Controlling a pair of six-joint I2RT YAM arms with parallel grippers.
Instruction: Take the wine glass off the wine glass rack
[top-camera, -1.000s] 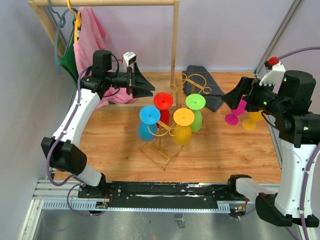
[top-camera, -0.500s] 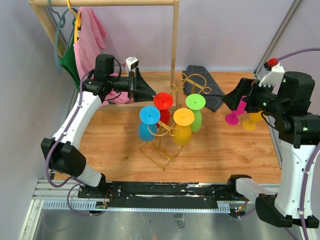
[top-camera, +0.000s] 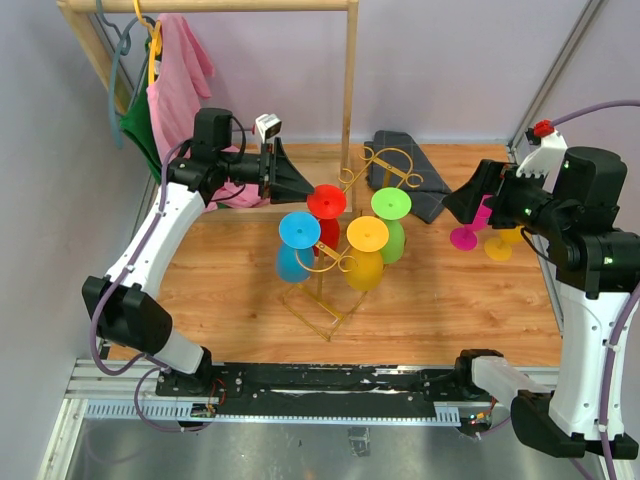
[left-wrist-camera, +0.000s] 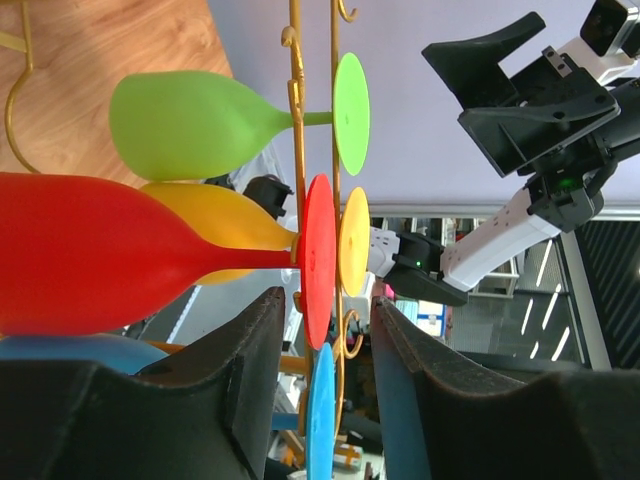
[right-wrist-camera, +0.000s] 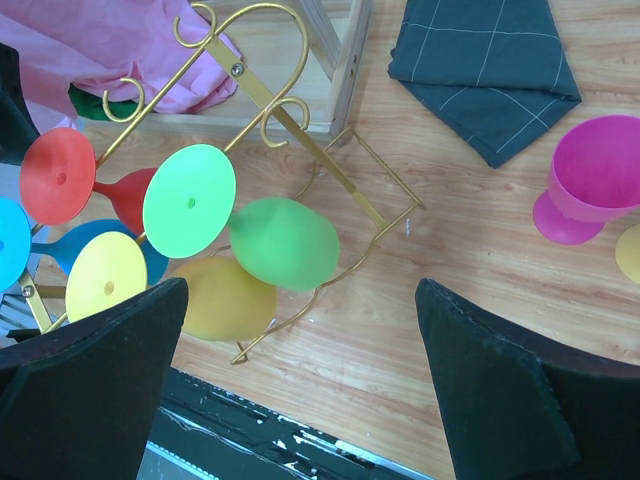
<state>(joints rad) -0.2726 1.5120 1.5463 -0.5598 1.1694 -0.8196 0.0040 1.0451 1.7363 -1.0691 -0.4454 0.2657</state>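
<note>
The gold wire wine glass rack (top-camera: 380, 162) stands mid-table with several plastic glasses hung upside down: red (top-camera: 326, 202), blue (top-camera: 299, 231), yellow (top-camera: 367, 235), green (top-camera: 391, 204). My left gripper (top-camera: 306, 185) is open right beside the red glass's foot; in the left wrist view the red foot (left-wrist-camera: 318, 260) sits between my open fingers (left-wrist-camera: 250, 370), not clamped. The rack also shows there (left-wrist-camera: 297, 110). My right gripper (top-camera: 458, 203) is open and empty to the rack's right, above the table; its view shows the rack (right-wrist-camera: 262, 95) and green glass (right-wrist-camera: 285, 243).
A pink glass (top-camera: 466, 235) and a yellow glass (top-camera: 500, 243) stand at the right. A dark folded cloth (top-camera: 425, 190) lies behind the rack. A wooden clothes rack (top-camera: 349, 80) with pink and green clothes (top-camera: 180, 75) stands at back left.
My left gripper has moved right toward the rack, bringing its open fingers around the red glass's foot. The right arm has barely moved.
</note>
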